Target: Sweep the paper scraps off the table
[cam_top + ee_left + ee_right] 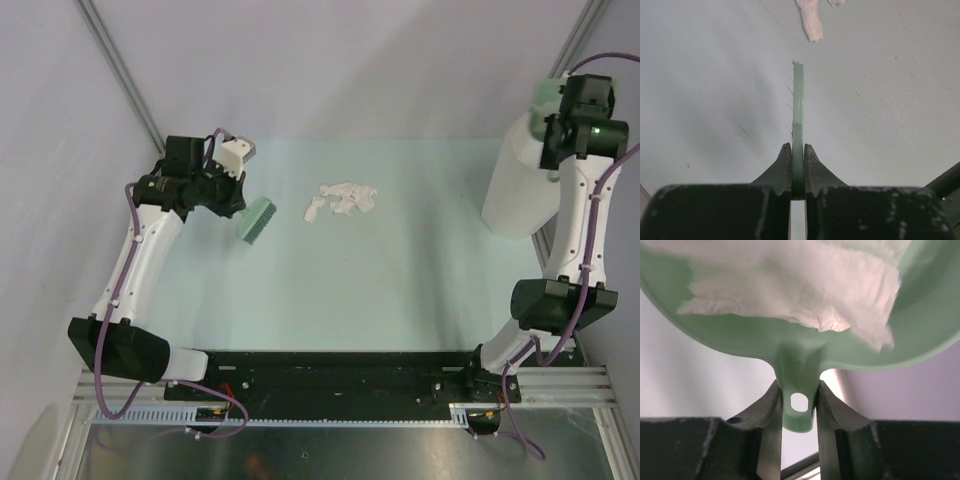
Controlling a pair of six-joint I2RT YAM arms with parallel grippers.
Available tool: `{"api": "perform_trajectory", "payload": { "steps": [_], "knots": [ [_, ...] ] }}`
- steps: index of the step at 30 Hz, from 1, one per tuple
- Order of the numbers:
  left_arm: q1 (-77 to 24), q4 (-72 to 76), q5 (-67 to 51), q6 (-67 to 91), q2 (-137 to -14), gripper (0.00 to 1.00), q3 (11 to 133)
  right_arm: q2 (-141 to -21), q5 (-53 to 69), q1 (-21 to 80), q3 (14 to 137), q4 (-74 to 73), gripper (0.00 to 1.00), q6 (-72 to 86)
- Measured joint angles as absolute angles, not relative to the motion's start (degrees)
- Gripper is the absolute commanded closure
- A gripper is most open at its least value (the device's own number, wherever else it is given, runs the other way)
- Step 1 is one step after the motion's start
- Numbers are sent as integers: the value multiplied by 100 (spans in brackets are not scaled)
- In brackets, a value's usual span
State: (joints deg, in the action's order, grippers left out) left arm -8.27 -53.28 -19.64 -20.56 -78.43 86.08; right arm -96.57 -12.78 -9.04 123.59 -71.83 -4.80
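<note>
Several paper scraps [342, 198] lie in a loose cluster on the far middle of the pale green table [400, 290]. One scrap [810, 20] shows at the top of the left wrist view. My left gripper [236, 203] [797, 147] is shut on a green brush [258, 220] [798, 100], which hangs left of the cluster, bristles toward it. At the far right my right gripper [558, 112] [798, 385] is shut on the handle of a green dustpan [546, 95] [765, 342]. The pan is raised over the white bin [515, 185] and crumpled white paper [790, 285] lies in it.
Grey walls enclose the table on the left, back and right. A black rail [340, 370] with both arm bases runs along the near edge. The tall white bin stands at the far right corner, against the right arm.
</note>
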Motion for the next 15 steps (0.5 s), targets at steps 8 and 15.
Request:
{"api": "perform_trajectory", "payload": {
  "steps": [8,15],
  "knots": [
    [-827,-5332,-1970,-2056,-7843,100,8501,-9087,-3382,-1203,11015,-5015,100,-2764],
    [-827,-5330,-2003,-2056,-7848,100,8501,-8283,-4038,-1354,8335,-1455,100,-6320]
  ]
}}
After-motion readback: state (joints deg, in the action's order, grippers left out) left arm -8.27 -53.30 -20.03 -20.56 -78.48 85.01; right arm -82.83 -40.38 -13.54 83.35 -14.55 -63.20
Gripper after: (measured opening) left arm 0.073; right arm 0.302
